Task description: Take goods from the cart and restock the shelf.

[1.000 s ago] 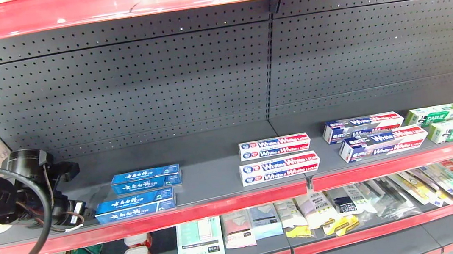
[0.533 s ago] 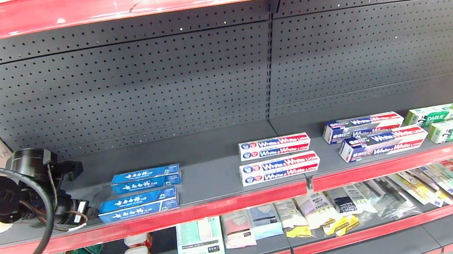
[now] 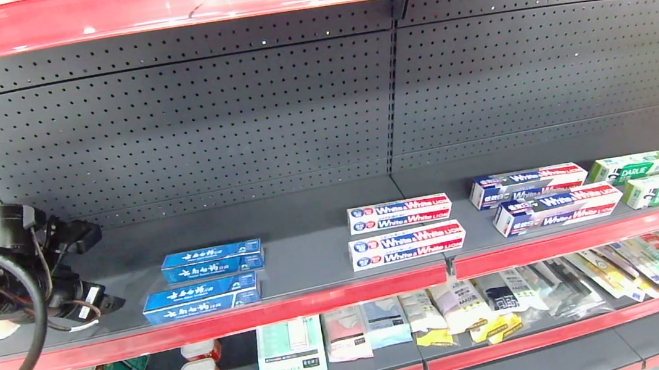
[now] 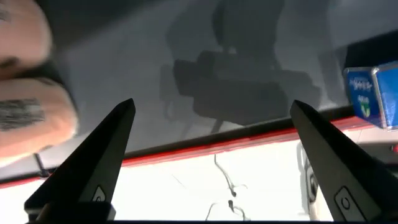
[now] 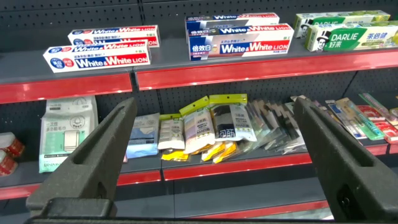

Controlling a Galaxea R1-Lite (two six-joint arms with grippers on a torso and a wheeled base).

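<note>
Head view: left gripper (image 3: 103, 265) is held spread and empty beside blue boxes (image 3: 199, 298); right gripper (image 5: 216, 102) is spread too; placing is judged done, a cart fetch is called for

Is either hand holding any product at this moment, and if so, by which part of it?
Nothing is held. The left hand and the right hand are both open and empty.
</note>
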